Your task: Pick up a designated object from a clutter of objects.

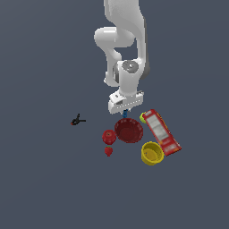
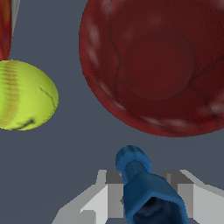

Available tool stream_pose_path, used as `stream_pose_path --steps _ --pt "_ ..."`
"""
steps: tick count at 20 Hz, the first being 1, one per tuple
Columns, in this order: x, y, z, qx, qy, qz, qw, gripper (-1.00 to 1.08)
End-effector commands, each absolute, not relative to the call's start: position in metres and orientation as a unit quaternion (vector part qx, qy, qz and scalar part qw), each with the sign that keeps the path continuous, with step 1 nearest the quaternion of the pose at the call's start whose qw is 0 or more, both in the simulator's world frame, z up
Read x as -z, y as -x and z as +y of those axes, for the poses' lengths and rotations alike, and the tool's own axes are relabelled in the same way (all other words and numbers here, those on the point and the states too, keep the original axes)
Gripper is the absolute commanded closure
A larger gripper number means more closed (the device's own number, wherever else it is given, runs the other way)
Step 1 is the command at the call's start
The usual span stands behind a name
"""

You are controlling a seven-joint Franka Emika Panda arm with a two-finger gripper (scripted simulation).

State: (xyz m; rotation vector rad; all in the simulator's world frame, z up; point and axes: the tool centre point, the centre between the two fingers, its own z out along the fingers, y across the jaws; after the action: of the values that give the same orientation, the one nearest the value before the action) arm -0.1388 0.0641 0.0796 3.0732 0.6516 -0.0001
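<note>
Gripper (image 2: 144,192) fingers straddle the blue piece (image 2: 142,183), clenched on it (so it seems) just beside the red bowl (image 2: 162,65), presumably to lift it clear.

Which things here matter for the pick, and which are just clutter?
In play: blue piece, gripper with a finger on either side of it.
Just lying about: red bowl, cracker box, yellow cup, apple, strawberry, black clamp, yellow-green ball.
</note>
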Motion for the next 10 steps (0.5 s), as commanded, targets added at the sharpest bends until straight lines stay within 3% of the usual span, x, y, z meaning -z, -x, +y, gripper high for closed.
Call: stream_pose_path --steps 1,10 --pt "-0.093 0.139 0.053 0.0 -0.978 0.208 0.0 1.08" --pt "-0.154 0.139 0.0 -0.001 -0.978 0.208 -0.003 1.08"
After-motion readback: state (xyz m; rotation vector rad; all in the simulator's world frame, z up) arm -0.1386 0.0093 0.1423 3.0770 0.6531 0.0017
